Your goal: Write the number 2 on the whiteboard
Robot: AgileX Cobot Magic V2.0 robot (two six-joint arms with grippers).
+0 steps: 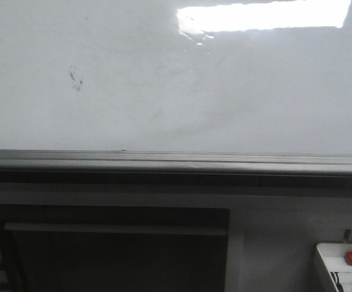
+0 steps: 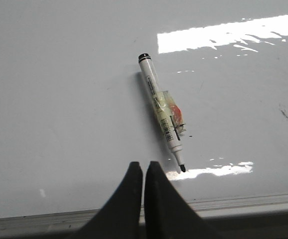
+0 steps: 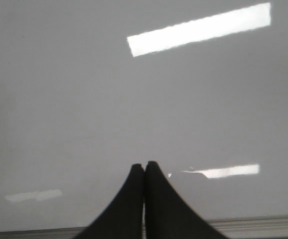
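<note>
Whiteboard (image 1: 164,91) glossy, smudged; slim taped marker (image 2: 161,112) lies on it; both end effectors pinched closed, empty

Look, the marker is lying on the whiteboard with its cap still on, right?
Not quite. The marker does lie on the whiteboard, but its cap is off: the left wrist view shows the bare black tip pointing toward the closed left gripper.

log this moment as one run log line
left gripper shut, empty | right gripper shut, empty | marker uncapped on whiteboard | number 2 not yet written
</note>
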